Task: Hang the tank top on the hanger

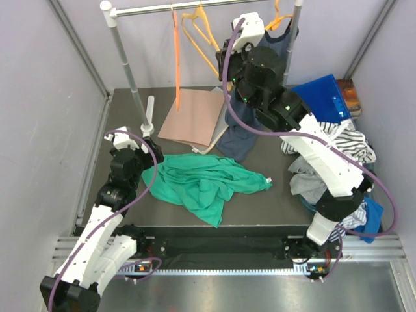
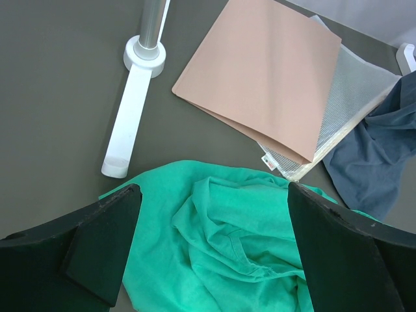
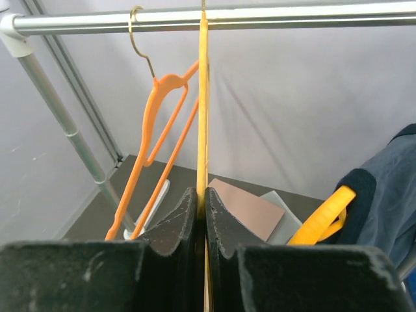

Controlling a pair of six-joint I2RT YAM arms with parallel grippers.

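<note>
Tank top (image 1: 195,182) crumpled mid-table by wide-spread L hand (image 2: 214,227); R hand (image 3: 202,195) clamps hanger (image 3: 202,97) at rail (image 3: 292,14).

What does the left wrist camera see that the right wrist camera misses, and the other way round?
Only the left wrist view shows the teal tank top, crumpled below the open left gripper. Only the right wrist view shows the rail, a vivid orange hanger hooked on it, and the right gripper shut on the pale yellow-orange hanger. Both show the tan sheet and the navy top.
</note>
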